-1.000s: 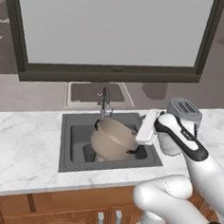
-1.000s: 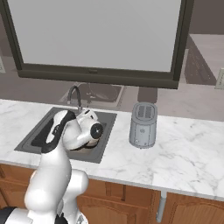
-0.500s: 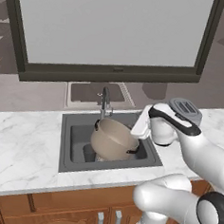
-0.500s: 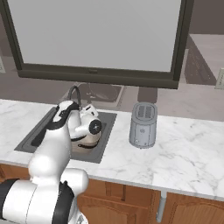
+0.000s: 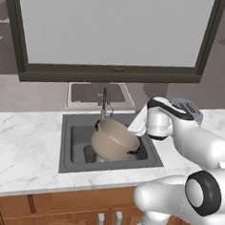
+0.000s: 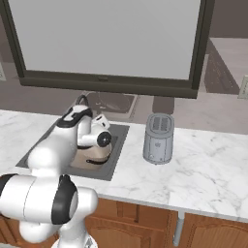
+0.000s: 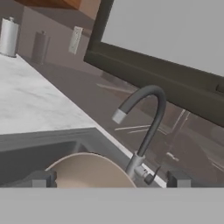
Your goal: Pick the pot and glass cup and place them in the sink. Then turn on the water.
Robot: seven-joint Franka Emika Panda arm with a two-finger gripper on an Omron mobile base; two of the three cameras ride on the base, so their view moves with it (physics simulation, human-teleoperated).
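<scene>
The taupe-grey pot (image 5: 113, 140) leans tilted inside the dark sink (image 5: 75, 135), with its pale interior (image 7: 89, 173) low in the hand view. A small pale shape (image 5: 88, 153) at the pot's left base looks like the glass cup. My gripper (image 7: 109, 179) hovers open over the pot's right rim with nothing between its fingertips (image 7: 41, 178), and it faces the curved faucet (image 7: 148, 117). My white hand (image 5: 139, 121) sits at the sink's right edge. No water falls from the spout (image 7: 119, 116).
A grey toaster (image 6: 158, 138) stands on the marble counter (image 6: 203, 169) right of the sink. A large dark-framed window (image 5: 113, 69) runs behind the faucet (image 5: 104, 102). A canister stands far along the counter in the hand view.
My hand has drawn slightly up and toward the faucet while the arm's elbow folded closer to the base. The pot has stayed put and the jaws have stayed open.
</scene>
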